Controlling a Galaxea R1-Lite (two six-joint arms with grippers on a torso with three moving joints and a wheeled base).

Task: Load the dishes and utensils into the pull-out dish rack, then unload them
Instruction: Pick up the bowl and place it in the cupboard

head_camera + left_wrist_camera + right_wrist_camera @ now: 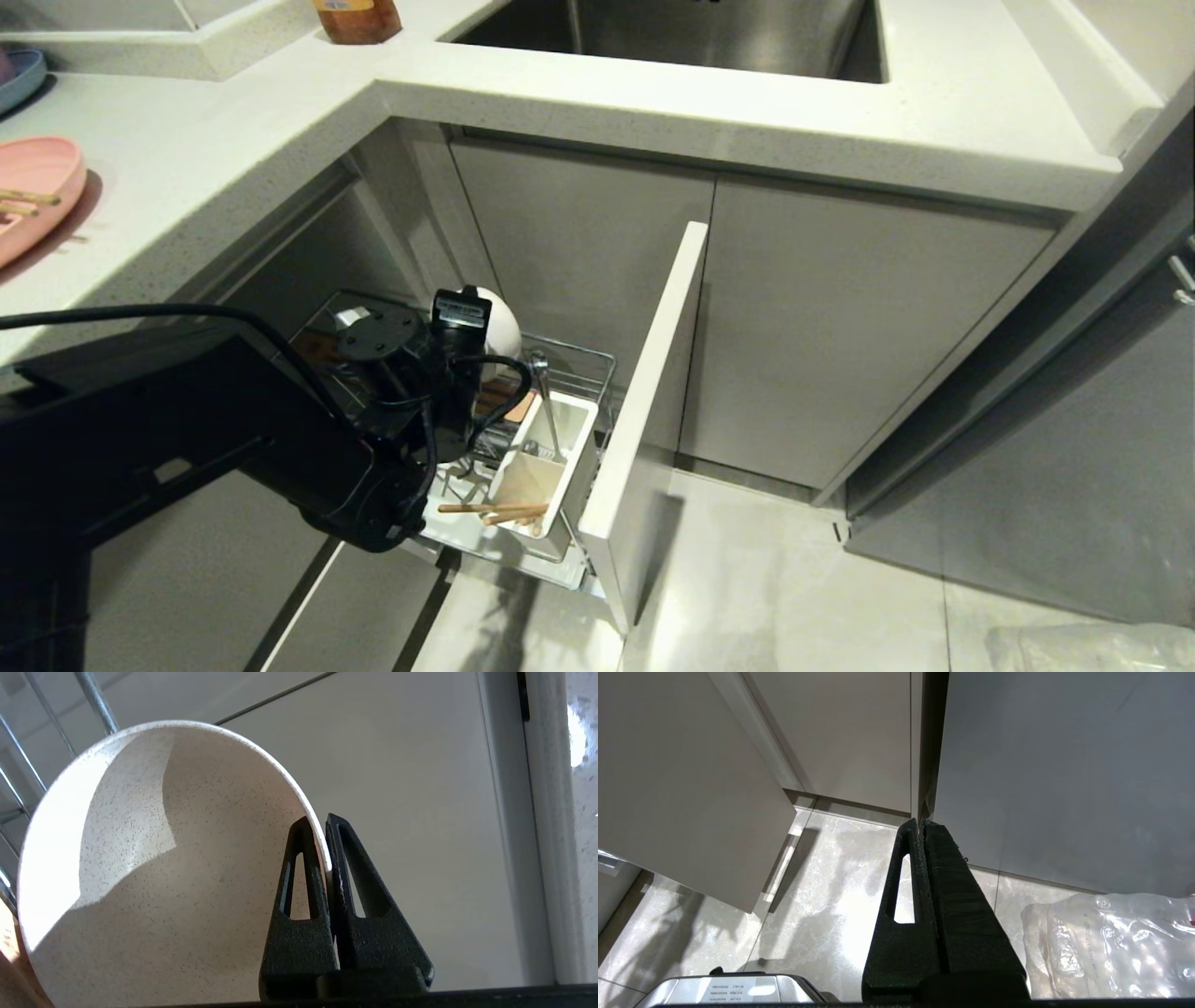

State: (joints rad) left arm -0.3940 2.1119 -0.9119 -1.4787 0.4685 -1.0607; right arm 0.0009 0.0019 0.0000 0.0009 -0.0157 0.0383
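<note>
White bowl (154, 858) stood on edge in the rack (579, 373), at its back, partly hidden behind the left arm in the head view (499, 322). Left gripper (325, 826) was clamped on the bowl's rim, one finger (299, 882) inside the bowl, the other outside, rim pinched between them. Chrome wires of the rack ran behind the bowl.

Rack was pulled out from the corner cabinet, its grey front panel (644, 420) standing upright at its outer end. White utensil box (546, 467) sat just inside the panel; the spoon (546, 401) stood upright in it. Chopsticks (495, 511) lay across the box's near end, tips sticking out over the rack.

Pink plate (33, 191) sat on the counter (280, 121), far left, well apart from the rack. Sink (691, 33) lay beyond the counter edge.

Right gripper (923, 823) hung low over the tiled floor (822, 882), fingers pressed together on nothing, a clear plastic bag (1111, 942) near it.
</note>
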